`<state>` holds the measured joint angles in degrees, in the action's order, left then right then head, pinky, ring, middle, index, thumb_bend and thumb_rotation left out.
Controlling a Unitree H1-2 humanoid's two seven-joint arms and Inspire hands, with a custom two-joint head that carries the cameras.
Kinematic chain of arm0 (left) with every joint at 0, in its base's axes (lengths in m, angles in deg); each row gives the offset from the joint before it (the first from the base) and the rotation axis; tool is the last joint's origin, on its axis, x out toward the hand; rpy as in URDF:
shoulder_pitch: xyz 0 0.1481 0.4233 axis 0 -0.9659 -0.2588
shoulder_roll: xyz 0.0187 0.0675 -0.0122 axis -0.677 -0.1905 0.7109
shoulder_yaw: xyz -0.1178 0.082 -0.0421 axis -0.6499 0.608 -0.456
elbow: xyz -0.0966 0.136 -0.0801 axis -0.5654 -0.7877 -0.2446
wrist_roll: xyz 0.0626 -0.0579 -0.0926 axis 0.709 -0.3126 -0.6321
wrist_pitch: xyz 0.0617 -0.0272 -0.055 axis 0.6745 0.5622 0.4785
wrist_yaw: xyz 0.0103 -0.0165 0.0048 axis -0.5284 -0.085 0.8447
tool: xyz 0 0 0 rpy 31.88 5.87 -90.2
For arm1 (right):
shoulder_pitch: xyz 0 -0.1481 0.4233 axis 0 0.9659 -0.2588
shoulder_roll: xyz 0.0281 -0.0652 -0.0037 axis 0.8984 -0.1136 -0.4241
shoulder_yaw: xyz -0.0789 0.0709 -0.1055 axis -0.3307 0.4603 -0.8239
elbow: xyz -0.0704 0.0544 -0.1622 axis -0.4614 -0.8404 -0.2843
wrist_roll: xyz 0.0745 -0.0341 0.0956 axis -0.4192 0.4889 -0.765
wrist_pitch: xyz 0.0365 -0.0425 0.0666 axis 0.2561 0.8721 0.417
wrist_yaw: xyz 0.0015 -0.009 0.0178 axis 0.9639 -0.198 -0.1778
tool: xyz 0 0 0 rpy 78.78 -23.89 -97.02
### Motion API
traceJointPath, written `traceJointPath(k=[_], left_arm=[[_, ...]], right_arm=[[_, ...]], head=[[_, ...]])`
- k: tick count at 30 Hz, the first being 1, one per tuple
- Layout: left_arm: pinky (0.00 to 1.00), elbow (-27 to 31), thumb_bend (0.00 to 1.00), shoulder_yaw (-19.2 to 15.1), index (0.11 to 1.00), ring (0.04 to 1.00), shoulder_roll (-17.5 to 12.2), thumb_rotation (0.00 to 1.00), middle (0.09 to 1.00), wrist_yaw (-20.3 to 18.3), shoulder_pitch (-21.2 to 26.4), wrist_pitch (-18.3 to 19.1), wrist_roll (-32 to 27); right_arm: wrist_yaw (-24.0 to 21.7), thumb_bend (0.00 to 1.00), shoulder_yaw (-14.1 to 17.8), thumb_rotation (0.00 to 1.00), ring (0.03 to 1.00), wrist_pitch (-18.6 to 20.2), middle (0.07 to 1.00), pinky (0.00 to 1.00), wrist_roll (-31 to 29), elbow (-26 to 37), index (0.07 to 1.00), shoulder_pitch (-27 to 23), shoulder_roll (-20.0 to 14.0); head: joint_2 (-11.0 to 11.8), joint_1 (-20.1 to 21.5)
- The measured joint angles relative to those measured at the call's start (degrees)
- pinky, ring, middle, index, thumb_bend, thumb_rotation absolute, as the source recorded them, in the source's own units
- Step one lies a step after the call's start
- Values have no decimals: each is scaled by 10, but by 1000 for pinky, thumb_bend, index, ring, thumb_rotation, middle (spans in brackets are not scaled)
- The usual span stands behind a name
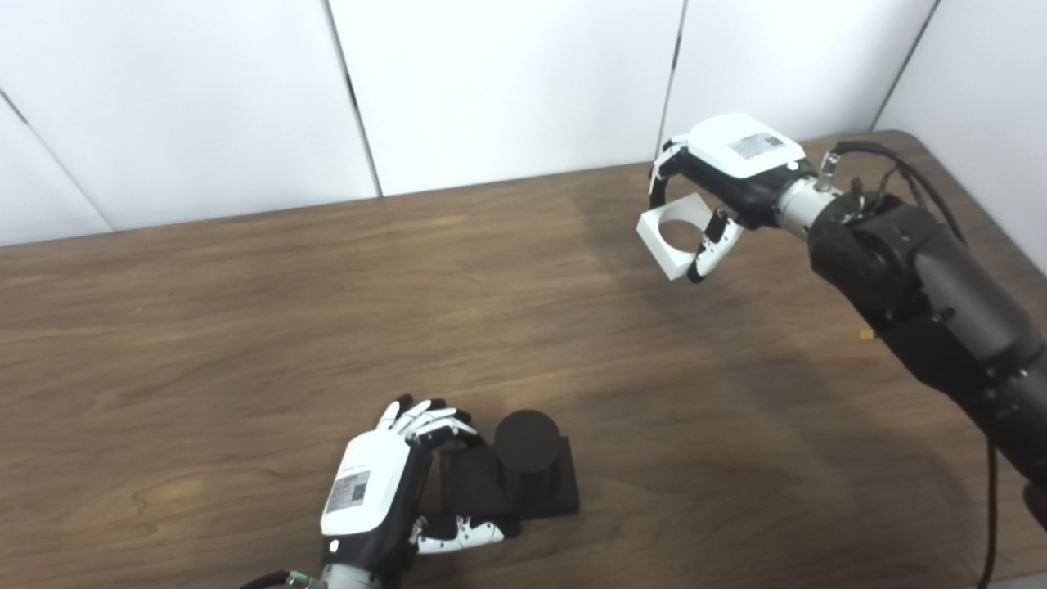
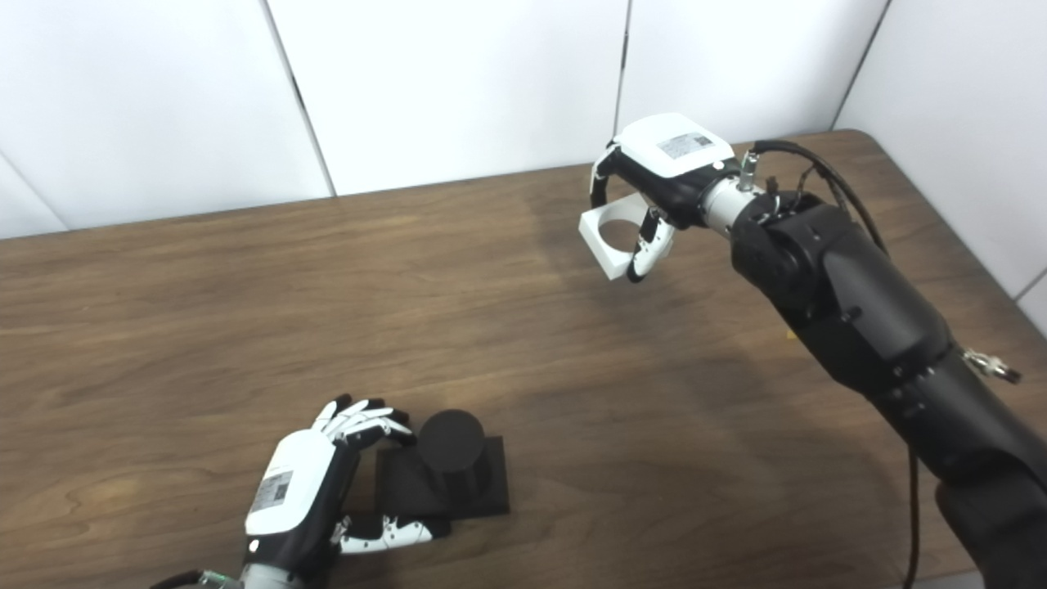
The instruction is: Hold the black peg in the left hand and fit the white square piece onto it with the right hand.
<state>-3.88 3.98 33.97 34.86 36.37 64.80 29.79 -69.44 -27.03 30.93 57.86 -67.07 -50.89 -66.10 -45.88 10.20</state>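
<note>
I am bracing the peg (image 1: 527,462) on the table (image 1: 245,327) with my left hand (image 1: 384,491) clasping its base, while my right hand (image 1: 720,188) is gripping the square (image 1: 675,233) aloft, hole exposed for fitting.

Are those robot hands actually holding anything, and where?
Right robot hand grips the white square piece by its edge. Left robot hand clasps the black peg at its square base.

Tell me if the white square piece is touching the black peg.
Apart. The left eye view shows the white square piece held in the right hand far across bare table from the black peg.
</note>
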Motion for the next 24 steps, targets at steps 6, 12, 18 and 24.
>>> traceJointPath(k=[6, 12, 18, 24], left_arm=[[957, -2, 522, 3, 484, 858, 7, 50, 772, 0, 1, 4, 10], [960, -3, 522, 6, 484, 858, 12, 50, 772, 1, 2, 8, 16], [965, 0, 522, 9, 484, 858, 14, 50, 771, -5, 4, 14, 21], [963, 1, 522, 13, 484, 856, 17, 50, 769, -6, 5, 19, 23]], right_arm=[[-73, 524, -8, 133, 868, 0, 750, 881, 0, 123, 484, 5, 22], [-162, 524, -23, 134, 865, 12, 740, 900, -14, 196, 483, 5, 61], [-231, 524, -24, 131, 860, 51, 731, 848, -38, 252, 483, 2, 93], [-284, 524, -35, 131, 873, 71, 741, 860, -43, 292, 482, -7, 122]], head=[[-4, -7], [-9, -12], [-13, -13], [-15, -17]])
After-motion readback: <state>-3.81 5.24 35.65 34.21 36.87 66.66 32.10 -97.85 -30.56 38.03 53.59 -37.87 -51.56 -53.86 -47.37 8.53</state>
